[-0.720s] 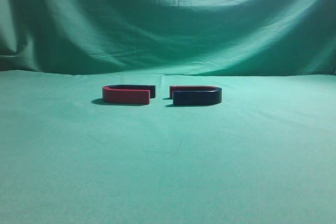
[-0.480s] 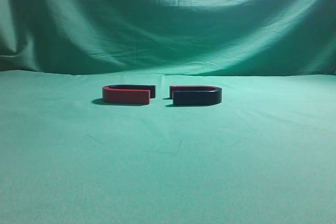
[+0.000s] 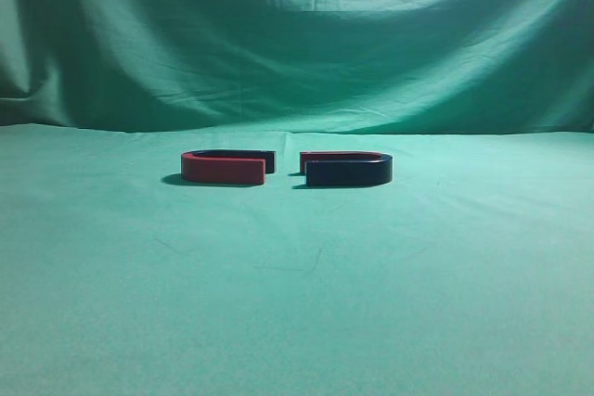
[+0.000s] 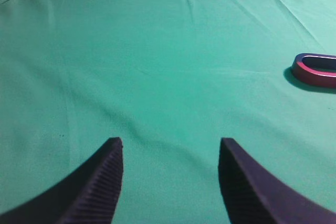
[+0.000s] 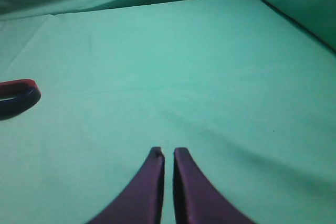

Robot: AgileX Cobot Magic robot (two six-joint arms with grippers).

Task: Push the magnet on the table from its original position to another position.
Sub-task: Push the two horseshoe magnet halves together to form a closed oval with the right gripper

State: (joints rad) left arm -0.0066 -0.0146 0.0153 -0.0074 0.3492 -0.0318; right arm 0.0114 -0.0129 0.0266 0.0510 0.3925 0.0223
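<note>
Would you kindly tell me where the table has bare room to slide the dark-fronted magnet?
The table is bare in front of both magnets, and to the right of the magnet out to the cloth's edge. It is crowded only to its left, where a narrow gap separates it from the red-fronted magnet. A thin bare strip runs behind them to the backdrop.

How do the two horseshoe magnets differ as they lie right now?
The magnet lies on the right, dark navy side toward the camera, bend pointing right. The other magnet lies left, red side nearest, bend pointing left. Their open ends face each other across a small gap. Both lie flat on the table, alike in size.
</note>
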